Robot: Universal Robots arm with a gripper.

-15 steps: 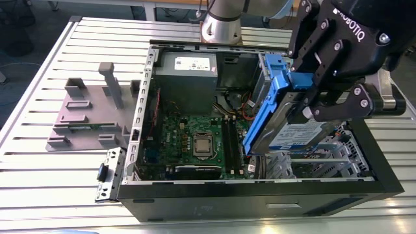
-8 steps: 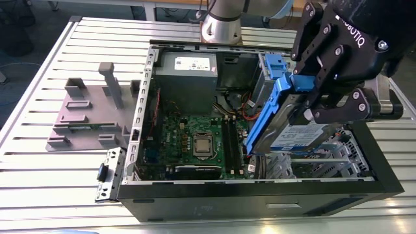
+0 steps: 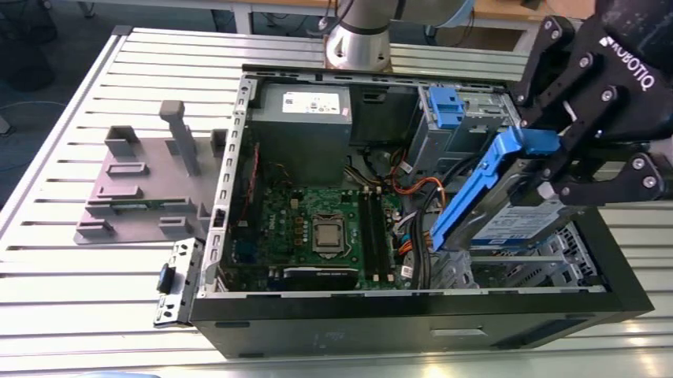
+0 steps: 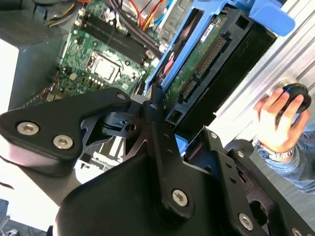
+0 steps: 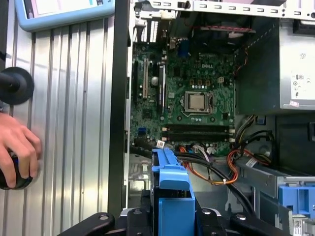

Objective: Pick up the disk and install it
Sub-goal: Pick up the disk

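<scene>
The disk (image 3: 518, 226), a silver drive in a blue plastic bracket, hangs tilted above the right side of the open computer case (image 3: 421, 315) in the exterior view. My gripper (image 3: 554, 169) is shut on it from above, near the bracket's blue tab. In the second wrist view the disk (image 4: 206, 64) shows its green circuit board and connector, with the gripper (image 4: 182, 123) clamped on either side. Rising between the black finger links in the first wrist view is the blue bracket (image 5: 172, 191). Below the disk lies the metal drive cage at the case's front right corner.
Inside the case are the motherboard (image 3: 326, 228), a grey power supply box (image 3: 305, 106), orange and black cables (image 5: 216, 169) and a bare blue clip (image 3: 447, 106). A grey fixture (image 3: 147, 181) stands on the slatted table. A person's hand (image 5: 17, 147) rests on a black knob beside the case.
</scene>
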